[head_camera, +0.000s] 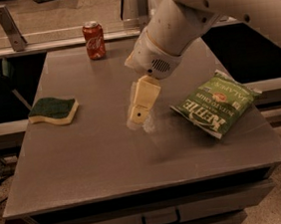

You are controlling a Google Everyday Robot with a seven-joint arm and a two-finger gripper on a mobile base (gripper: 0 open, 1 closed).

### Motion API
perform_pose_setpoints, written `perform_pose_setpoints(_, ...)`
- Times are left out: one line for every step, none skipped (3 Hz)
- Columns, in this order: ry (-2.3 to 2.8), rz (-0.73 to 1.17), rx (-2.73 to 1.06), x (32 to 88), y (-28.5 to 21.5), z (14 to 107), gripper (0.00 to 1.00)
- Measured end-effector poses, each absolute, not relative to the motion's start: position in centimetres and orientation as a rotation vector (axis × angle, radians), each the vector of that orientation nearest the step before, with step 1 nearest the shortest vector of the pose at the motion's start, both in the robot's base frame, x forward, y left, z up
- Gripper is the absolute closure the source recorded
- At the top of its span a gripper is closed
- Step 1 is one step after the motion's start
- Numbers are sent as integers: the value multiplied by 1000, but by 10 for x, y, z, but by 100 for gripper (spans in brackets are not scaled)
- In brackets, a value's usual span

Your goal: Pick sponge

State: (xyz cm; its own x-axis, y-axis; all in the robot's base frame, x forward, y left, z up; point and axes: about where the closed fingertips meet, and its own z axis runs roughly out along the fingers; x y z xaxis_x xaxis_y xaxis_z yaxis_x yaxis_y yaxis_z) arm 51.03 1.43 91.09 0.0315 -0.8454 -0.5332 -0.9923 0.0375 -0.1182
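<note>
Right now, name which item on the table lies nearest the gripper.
The green chip bag, just beside the gripper; the sponge and the red can sit farther off.

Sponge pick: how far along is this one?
Done: nothing yet; the sponge lies flat near the left edge of the table, untouched. In hand: the gripper hangs over the table middle, between the sponge and the chip bag, well apart from the sponge. Left: reach the sponge, grasp and lift it.
</note>
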Motion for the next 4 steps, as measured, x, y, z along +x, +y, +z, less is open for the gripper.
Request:
perform_pose_setpoints(1820, 471, -1825, 517, 37, 901, 0)
perform_pose_setpoints(1715, 565, -1816, 530, 91, 879, 0)
perform_pose_setpoints(1659, 635, -1782, 548, 132, 859, 0)
perform_pose_setpoints(1626, 694, -1717, 564, 161, 854, 0)
